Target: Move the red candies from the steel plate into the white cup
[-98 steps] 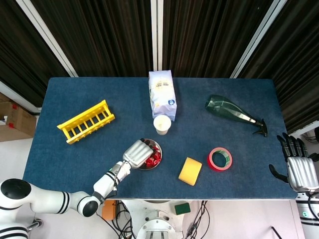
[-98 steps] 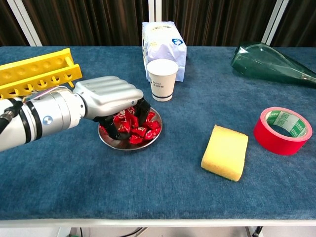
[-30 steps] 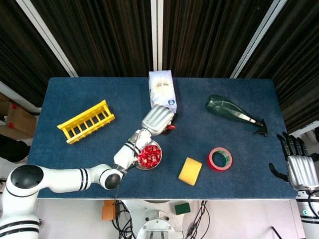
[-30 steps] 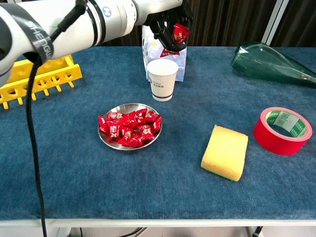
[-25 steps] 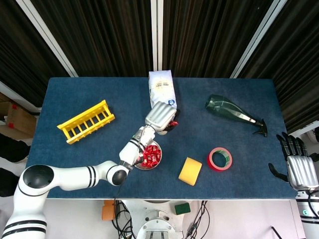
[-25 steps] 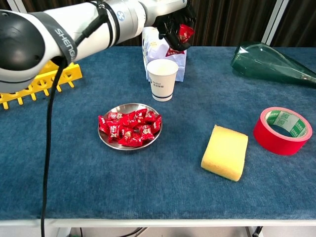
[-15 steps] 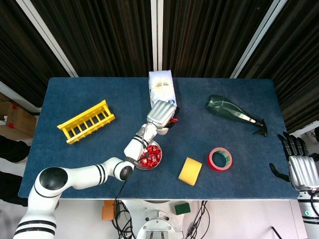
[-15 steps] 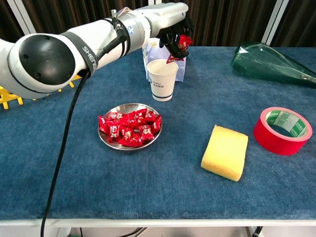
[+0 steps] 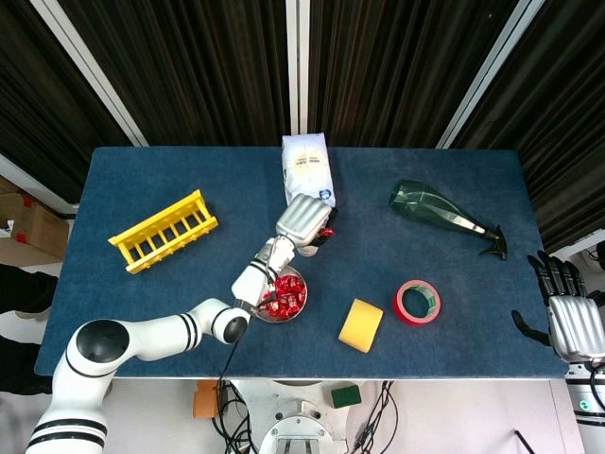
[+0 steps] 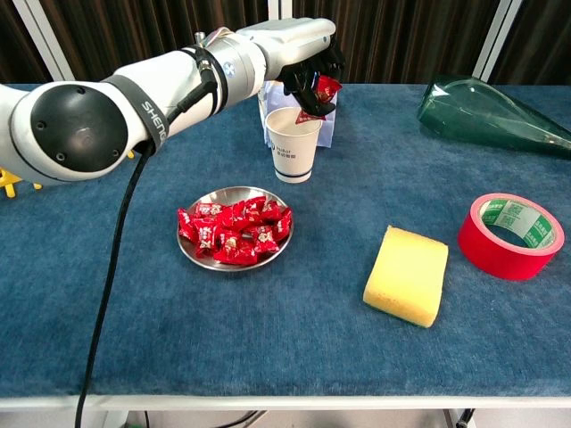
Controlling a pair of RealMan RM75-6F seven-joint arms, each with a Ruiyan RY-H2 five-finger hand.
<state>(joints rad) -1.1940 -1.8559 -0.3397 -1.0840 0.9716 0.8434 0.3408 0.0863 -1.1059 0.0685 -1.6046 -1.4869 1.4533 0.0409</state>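
Left hand (image 10: 308, 67) hovers right over the cup (image 10: 293, 143), pinching candies (image 10: 321, 89) in its fingertips; more candies (image 10: 236, 234) heaped in the plate (image 10: 207, 259) nearby; right hand (image 9: 571, 322) hangs idle off the table edge, fingers spread, holding nothing; these wrapped sweets look light and crinkly-slick; best pinched by the wrapper body.

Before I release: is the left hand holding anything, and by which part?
Yes: left hand pinches red candies by their wrappers, above the white cup.
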